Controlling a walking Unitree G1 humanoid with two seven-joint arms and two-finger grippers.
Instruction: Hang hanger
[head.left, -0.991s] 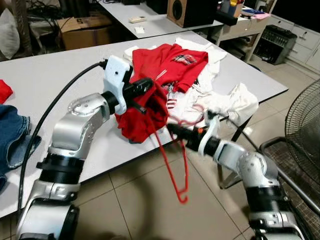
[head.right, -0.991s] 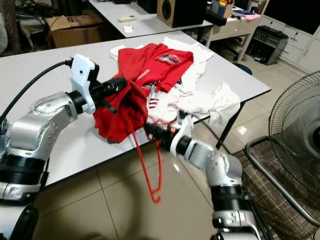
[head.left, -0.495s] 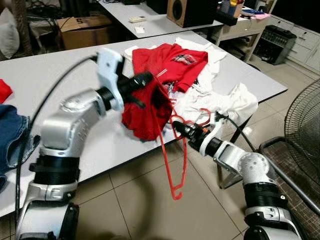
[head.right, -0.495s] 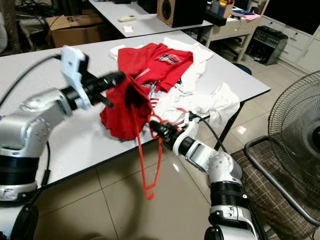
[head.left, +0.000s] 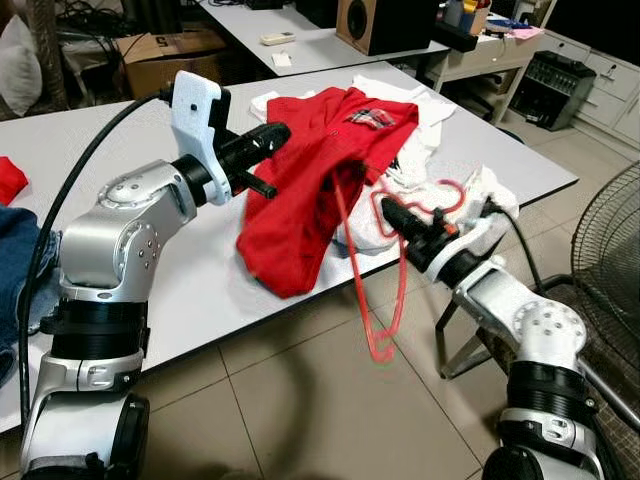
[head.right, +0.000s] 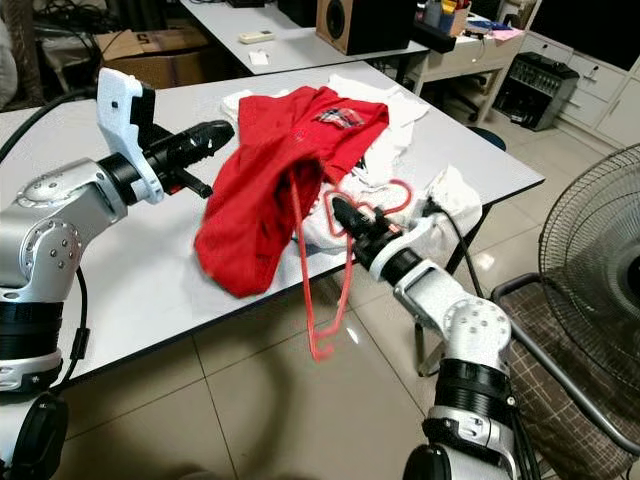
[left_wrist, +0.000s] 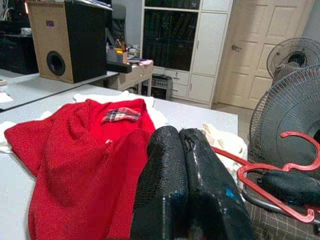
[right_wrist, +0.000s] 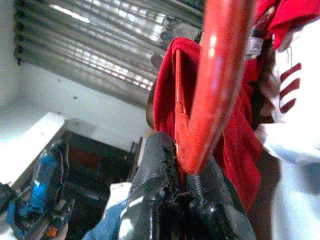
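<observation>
Left eye view: left hand (head.left: 272, 135) raised over the counter (head.left: 60, 150), fingers pressed together, holding nothing — the red shirt (head.left: 300, 200) spread on the counter beside them. Right hand (head.left: 388, 212) just beside the counter's front edge, clenched on the red hanger (head.left: 385, 300) near its hook; hanger's body dangling below, over the floor (head.left: 300, 410). White clothes (head.left: 430, 110) heaped behind the shirt, jeans (head.left: 15, 250) at the counter's far left.

Right eye view: same layout; fan (head.right: 600, 270) on the right.

Left wrist view: black fingers (left_wrist: 165, 180) shut tight, shirt spread beyond them, speaker (left_wrist: 67, 40) behind.

Right wrist view: hanger's red bar gripped between the fingers (right_wrist: 155, 190) — shirt close behind it.
</observation>
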